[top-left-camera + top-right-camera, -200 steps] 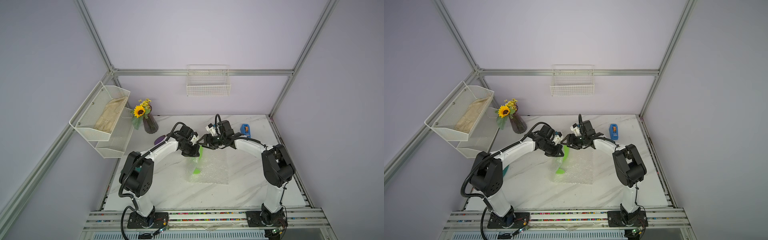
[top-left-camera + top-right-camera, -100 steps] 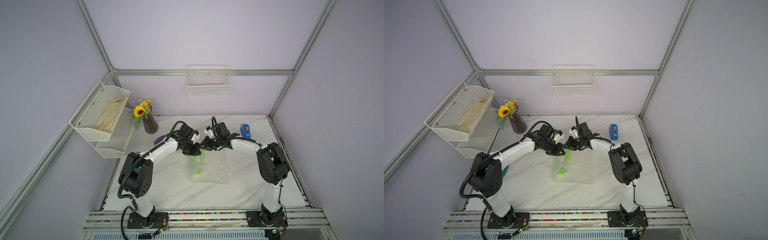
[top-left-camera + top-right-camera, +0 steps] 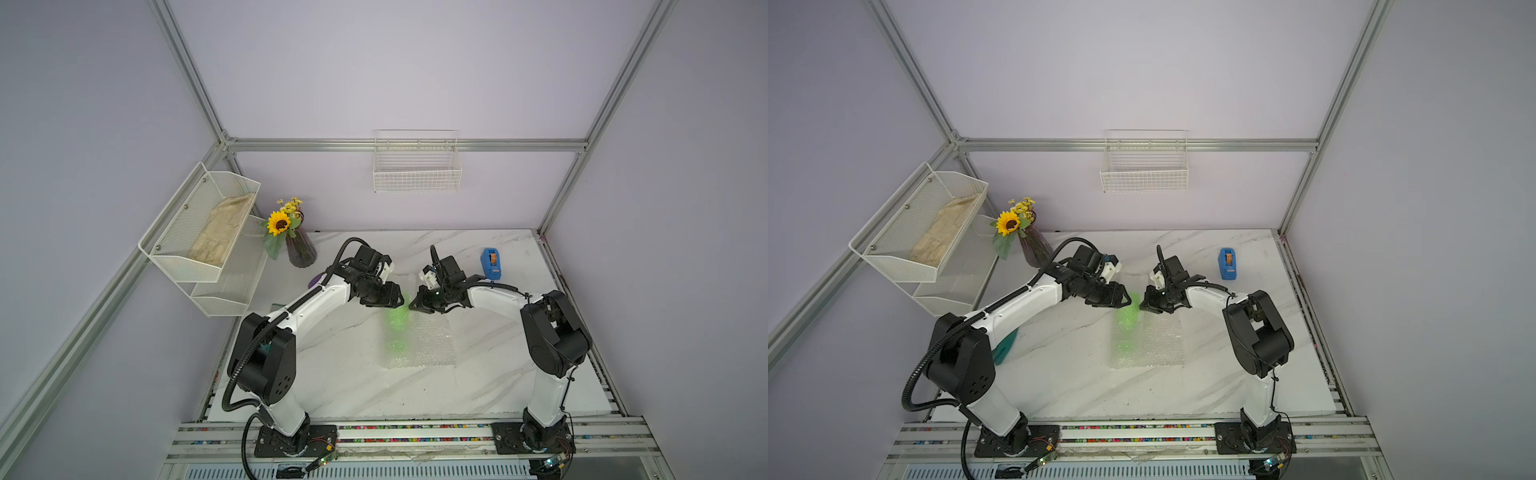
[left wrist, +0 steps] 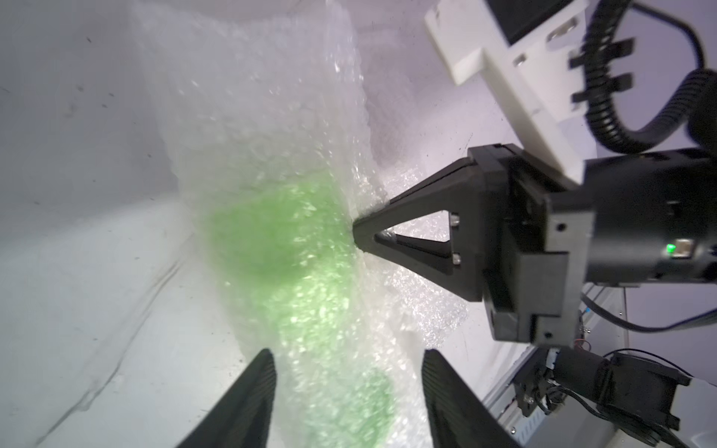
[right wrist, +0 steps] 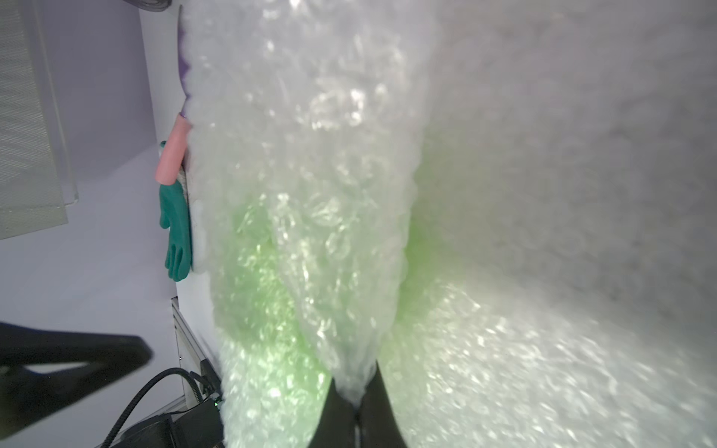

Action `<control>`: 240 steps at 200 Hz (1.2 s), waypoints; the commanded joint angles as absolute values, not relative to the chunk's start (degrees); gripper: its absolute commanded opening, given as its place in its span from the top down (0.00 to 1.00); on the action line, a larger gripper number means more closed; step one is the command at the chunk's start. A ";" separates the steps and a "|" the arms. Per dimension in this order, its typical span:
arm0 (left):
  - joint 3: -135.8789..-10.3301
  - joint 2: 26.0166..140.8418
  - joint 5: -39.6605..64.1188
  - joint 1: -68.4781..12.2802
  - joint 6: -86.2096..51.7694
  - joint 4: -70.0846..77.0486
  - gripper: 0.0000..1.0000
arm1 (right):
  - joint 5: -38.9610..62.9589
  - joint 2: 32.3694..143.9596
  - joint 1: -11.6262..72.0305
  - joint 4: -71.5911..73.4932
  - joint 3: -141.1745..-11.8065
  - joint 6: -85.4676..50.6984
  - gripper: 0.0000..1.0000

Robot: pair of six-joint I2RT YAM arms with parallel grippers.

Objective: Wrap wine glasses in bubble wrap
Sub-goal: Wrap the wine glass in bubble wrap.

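The bubble wrap looked soft and crinkly, best pinched at its gathered edge, as the right fingers did; the left fingers stood spread.

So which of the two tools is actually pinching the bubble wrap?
The right tool: its jaws are shut on a fold of the bubble wrap. The left tool stands open.

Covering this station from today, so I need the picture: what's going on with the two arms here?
The two arms are wrapping a lime-green goblet in bubble wrap on the marble table. The sheet is folded over the goblet, which shows green through it. The right gripper is shut on a pinch of the wrap beside the goblet. The left gripper is open, straddling the wrapped goblet without gripping it. A blue tape dispenser stands unused near the back.
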State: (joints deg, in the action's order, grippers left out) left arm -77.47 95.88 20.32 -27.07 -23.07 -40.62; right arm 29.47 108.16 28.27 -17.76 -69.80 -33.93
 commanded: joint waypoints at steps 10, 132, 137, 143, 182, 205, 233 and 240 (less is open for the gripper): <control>-80.79 96.85 18.45 -26.11 -24.59 -41.40 0.25 | 26.92 106.53 28.13 -17.16 -68.60 -33.05 0.96; -75.88 106.74 22.05 -27.44 -38.52 -29.38 0.00 | 28.88 107.89 27.82 -13.21 -68.01 -33.84 0.90; -75.64 107.18 22.23 -27.38 -38.58 -29.27 0.00 | 28.41 107.92 27.77 -13.26 -68.25 -33.84 0.90; -75.43 107.60 22.37 -27.42 -38.59 -29.23 0.00 | 28.07 107.93 27.77 -13.52 -68.56 -33.76 0.90; -73.45 108.65 22.68 -27.42 -38.29 -28.83 0.02 | 27.12 108.88 27.80 -13.84 -70.02 -33.40 0.88; -72.02 107.21 20.49 -27.42 -37.73 -29.44 0.00 | 26.55 109.39 27.82 -14.75 -70.33 -32.79 0.88; -72.48 108.37 21.81 -27.33 -37.28 -29.11 0.05 | 25.33 109.65 27.79 -14.89 -69.79 -32.46 0.88; -72.75 108.91 22.40 -27.33 -37.26 -28.84 0.10 | 25.08 109.72 27.77 -15.21 -69.99 -32.20 0.86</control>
